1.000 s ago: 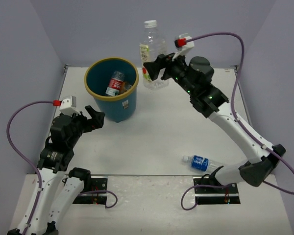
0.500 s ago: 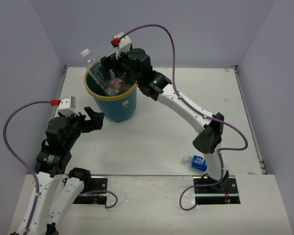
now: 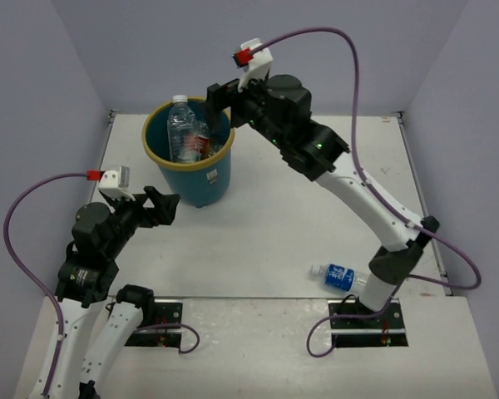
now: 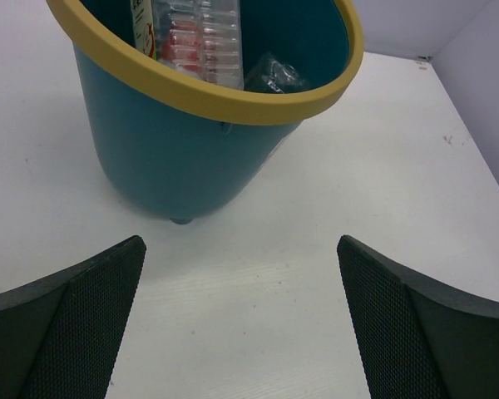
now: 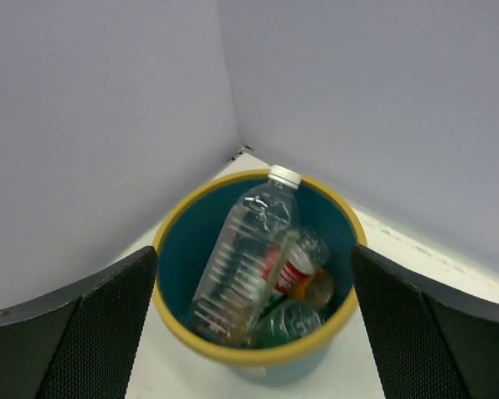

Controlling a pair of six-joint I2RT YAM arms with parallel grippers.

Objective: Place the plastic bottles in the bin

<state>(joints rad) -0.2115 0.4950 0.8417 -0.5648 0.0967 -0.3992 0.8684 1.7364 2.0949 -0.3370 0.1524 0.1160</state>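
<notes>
The teal bin (image 3: 201,179) with a yellow rim stands at the back left. A large clear bottle (image 3: 181,129) leans inside it, cap up, beside a red-labelled bottle (image 3: 202,143). In the right wrist view the bin (image 5: 233,353) holds the clear bottle (image 5: 241,258), the red-labelled one (image 5: 295,270), a green one (image 5: 283,324) and an orange one (image 5: 320,287). My right gripper (image 3: 220,96) hangs open and empty above the bin's back right rim. A blue-labelled bottle (image 3: 341,276) lies on the table near the right arm's base. My left gripper (image 3: 162,204) is open and empty, just in front of the bin (image 4: 200,96).
Grey walls close the table at the back and on both sides. The right arm stretches from its base across the table towards the bin. Purple cables loop over both arms.
My right gripper carried the large clear bottle from the back of the table to the bin and let it go. The bottle now rests inside. The left arm has barely moved.
</notes>
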